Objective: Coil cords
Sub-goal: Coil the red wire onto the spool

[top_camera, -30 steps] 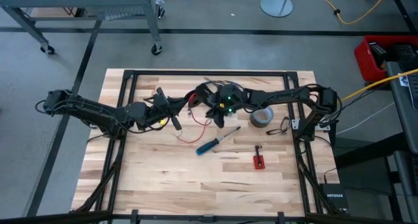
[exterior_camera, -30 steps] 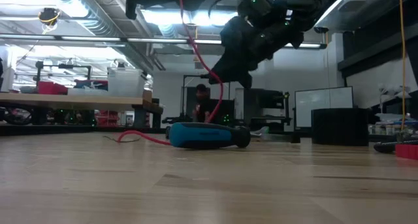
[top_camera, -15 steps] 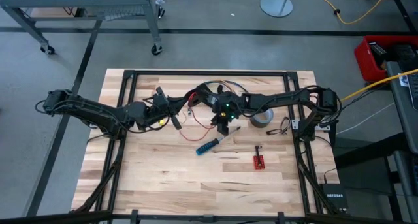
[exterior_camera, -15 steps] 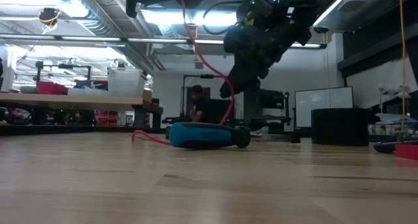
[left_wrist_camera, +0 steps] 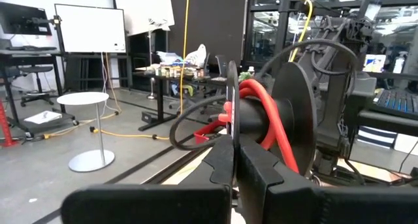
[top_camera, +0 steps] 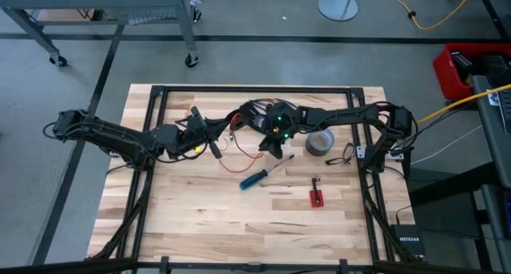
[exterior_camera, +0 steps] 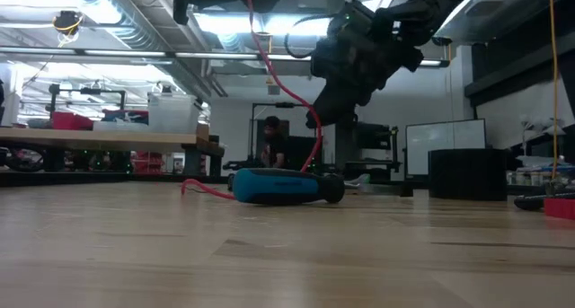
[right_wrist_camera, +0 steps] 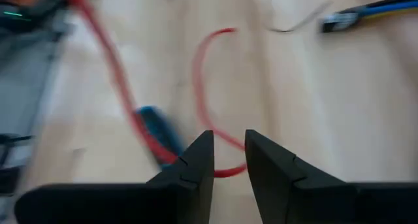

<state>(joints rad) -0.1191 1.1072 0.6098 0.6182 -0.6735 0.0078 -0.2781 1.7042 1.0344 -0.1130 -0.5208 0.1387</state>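
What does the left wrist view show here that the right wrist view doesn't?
Only the left wrist view shows a black spool with the red cord wound around its hub, clamped in the left claw, plus a dark cord looping off it and the room behind. Only the right wrist view shows the right claw slightly open above the wooden table, and the screwdriver's blue handle lying there. Both show the red cord: wound in the left wrist view, trailing loose across the table in the right.

A blue-handled screwdriver (top_camera: pixel 257 176) is lying mid-table, a grey tape roll (top_camera: pixel 320 144) is sitting nearby, and a small red board (top_camera: pixel 317 198) is resting closer to the front edge.
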